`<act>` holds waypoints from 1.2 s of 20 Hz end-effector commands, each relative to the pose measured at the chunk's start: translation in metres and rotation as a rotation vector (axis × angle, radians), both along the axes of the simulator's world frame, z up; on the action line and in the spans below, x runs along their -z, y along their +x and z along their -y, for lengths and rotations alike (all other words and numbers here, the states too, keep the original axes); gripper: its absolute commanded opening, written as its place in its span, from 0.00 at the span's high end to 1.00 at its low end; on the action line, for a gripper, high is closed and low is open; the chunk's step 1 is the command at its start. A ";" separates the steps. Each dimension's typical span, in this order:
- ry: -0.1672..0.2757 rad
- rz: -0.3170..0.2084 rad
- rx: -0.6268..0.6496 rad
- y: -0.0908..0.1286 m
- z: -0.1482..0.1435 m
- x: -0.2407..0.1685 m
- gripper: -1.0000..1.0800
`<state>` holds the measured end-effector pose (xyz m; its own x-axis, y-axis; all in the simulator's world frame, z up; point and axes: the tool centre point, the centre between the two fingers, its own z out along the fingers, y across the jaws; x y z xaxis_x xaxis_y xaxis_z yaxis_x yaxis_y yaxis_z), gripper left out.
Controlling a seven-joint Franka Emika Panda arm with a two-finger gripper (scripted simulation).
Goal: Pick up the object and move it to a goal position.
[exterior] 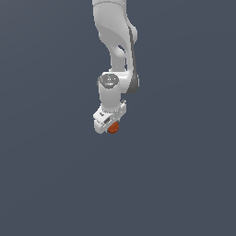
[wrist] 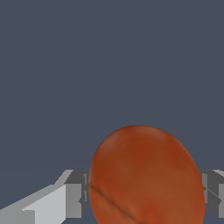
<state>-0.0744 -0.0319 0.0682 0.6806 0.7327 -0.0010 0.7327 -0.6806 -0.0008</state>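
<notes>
The object (exterior: 114, 127) is a small orange-red roundish lump, seen just under the white gripper (exterior: 112, 125) in the exterior view. Up close in the wrist view the object (wrist: 146, 177) fills the lower middle, with a grey finger pressed against each of its sides: one finger (wrist: 75, 192) on one side, the other finger (wrist: 214, 192) on the opposite side. The gripper (wrist: 144, 192) is shut on the object. The white arm (exterior: 115, 41) comes down from the top of the exterior view. Whether the object rests on the surface or hangs above it cannot be told.
A plain dark grey-blue surface (exterior: 184, 184) surrounds the arm on every side in both views. No other objects, containers or edges show, and no goal marker is visible.
</notes>
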 end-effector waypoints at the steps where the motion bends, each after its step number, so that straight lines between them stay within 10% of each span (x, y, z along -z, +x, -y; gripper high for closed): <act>1: 0.000 0.003 0.000 0.002 0.004 -0.014 1.00; 24: 0.002 0.002 -0.001 0.024 0.061 -0.224 1.00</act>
